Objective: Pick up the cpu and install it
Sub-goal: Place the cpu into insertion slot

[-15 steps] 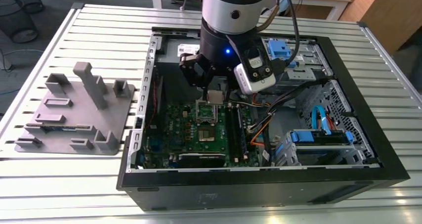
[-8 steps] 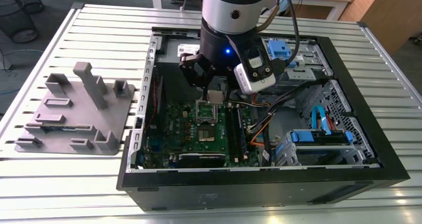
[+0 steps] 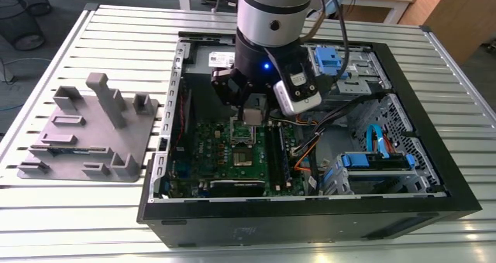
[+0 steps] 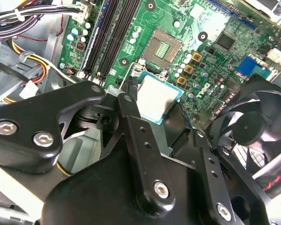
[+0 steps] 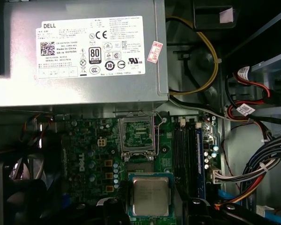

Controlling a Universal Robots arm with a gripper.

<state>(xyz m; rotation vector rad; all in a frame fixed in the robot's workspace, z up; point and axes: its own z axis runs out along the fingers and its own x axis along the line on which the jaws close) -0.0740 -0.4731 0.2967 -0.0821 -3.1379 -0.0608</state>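
The cpu (image 4: pixel 158 98) is a small square chip with a silver top and a thin green edge, and my gripper (image 4: pixel 154 107) is shut on it by two opposite edges. It hangs level above the green motherboard (image 4: pixel 210 79), a short way from the open socket (image 4: pixel 164 48) with its dark centre. In the first wrist view the cpu (image 5: pixel 151 196) sits just apart from the socket (image 5: pixel 137 136), with my black fingertips (image 5: pixel 113 208) at its sides. In the exterior view my gripper (image 3: pixel 254 116) hovers inside the open computer case (image 3: pixel 434 176), over the socket (image 3: pixel 243 136).
A grey moulded tray (image 3: pixel 85 129) with upright posts stands outside the case at the exterior view's left. Inside are the power supply (image 5: pixel 79 51), memory slots (image 4: pixel 112 33), a black fan (image 4: pixel 257 126), cable bundles (image 5: pixel 257 164) and blue drive brackets (image 3: pixel 376 161).
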